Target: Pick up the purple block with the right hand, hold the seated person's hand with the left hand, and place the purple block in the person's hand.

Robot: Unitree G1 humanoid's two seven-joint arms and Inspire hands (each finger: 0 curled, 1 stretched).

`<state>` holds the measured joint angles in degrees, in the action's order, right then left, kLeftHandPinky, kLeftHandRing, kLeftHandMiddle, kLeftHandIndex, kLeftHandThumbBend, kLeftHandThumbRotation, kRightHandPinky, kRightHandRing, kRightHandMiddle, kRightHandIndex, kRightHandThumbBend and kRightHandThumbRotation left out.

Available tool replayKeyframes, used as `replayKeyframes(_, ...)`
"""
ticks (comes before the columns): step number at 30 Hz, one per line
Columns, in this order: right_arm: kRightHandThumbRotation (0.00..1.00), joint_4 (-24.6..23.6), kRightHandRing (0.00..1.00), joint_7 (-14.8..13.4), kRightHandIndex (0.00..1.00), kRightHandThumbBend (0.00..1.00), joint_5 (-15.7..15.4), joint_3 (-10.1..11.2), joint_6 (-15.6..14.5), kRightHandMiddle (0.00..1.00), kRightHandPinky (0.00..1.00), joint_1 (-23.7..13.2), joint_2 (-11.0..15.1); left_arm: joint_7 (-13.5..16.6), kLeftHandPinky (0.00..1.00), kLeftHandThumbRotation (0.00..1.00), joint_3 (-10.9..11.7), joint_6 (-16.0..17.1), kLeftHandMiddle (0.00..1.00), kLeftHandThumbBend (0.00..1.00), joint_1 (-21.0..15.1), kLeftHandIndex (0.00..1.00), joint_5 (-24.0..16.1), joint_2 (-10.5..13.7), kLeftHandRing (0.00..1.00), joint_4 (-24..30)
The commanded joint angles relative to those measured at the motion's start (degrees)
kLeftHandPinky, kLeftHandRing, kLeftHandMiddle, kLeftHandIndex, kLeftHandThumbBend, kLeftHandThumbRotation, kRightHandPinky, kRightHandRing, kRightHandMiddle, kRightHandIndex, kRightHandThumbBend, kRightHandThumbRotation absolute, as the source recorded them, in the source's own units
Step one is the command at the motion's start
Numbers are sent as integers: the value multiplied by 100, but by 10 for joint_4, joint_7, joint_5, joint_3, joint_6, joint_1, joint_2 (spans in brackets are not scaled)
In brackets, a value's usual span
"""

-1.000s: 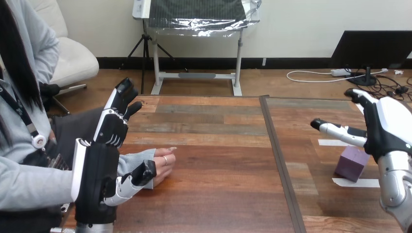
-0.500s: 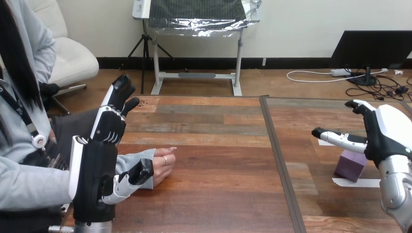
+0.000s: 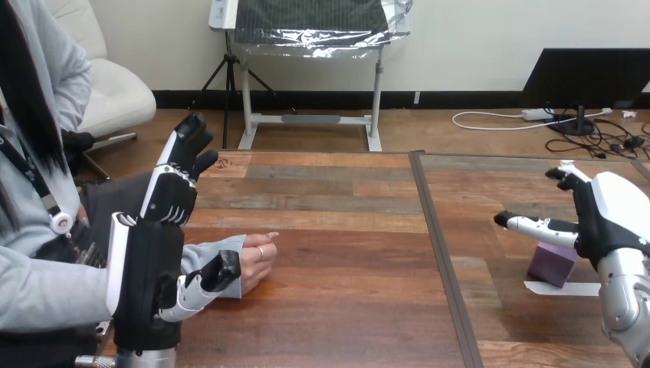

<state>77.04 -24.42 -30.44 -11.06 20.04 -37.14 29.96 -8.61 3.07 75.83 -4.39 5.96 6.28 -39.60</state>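
purple block on surface, far right, just below right hand | right hand spread, empty | left hand spread, beside person's hand | block likely rigid, light, not fragile: pinch two opposite flat faces

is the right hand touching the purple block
Cannot tell. In the head view the open right hand overlaps the upper right edge of the purple cube block; neither contact nor a gap shows plainly.
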Motion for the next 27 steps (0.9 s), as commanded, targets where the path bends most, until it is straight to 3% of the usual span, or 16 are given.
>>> replayKeyframes(1,62,-1,87,0,85,91,-3,-8,-7,83,81,-22,-2,-1,88,76,-3,-4,94,100,-6,92,7,-1,93,36)
replayKeyframes(17,65,3,87,17,85,94,-2,-16,-34,83,81,-14,-12,-1,88,76,0,-11,94,100,7,92,6,-1,93,60)
replayKeyframes(27,61,5,86,18,83,92,-8,-30,-45,83,79,-5,-18,-3,87,74,-6,-23,94,100,22,92,15,1,93,92)
